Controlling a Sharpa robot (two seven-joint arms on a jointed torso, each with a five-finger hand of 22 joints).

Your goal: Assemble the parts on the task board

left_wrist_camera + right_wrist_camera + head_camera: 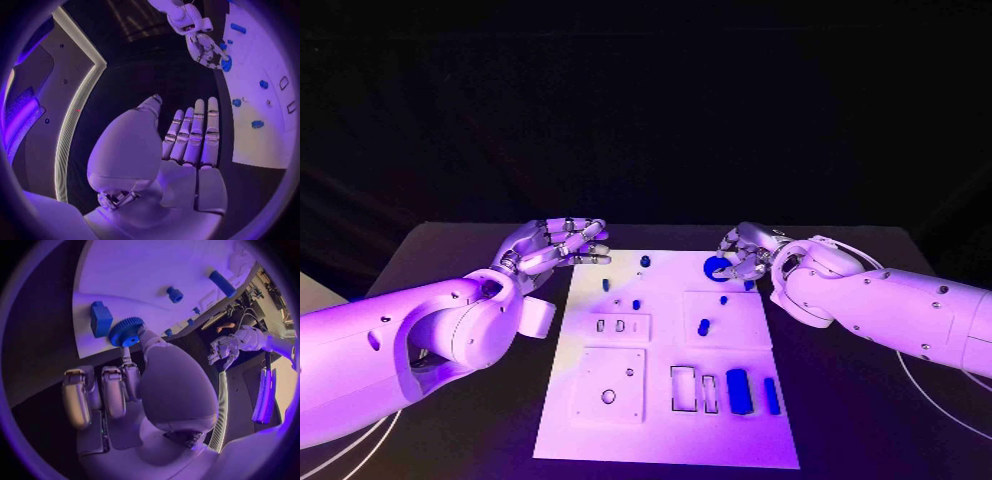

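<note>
- The right hand (pixel 750 257) held a blue gear (pixel 717 266) at the far edge of the task board (pixel 668 430); the thumb and a finger pinched it while the other fingers stayed curled.
- To do the step well, the robot would likely need to keep the gear level and line its bore up with its seat before lowering, with no sideways push against the blue block (pixel 100 318) just beside it.
- The left hand (pixel 557 245) hovered off the board's far left corner, fingers apart and holding nothing.
- The right wrist view showed the gear's teeth and the thumb's contact, hidden in the head view.
- The head view showed the board's layout, including two blue bars (pixel 737 390) near its front.
</note>
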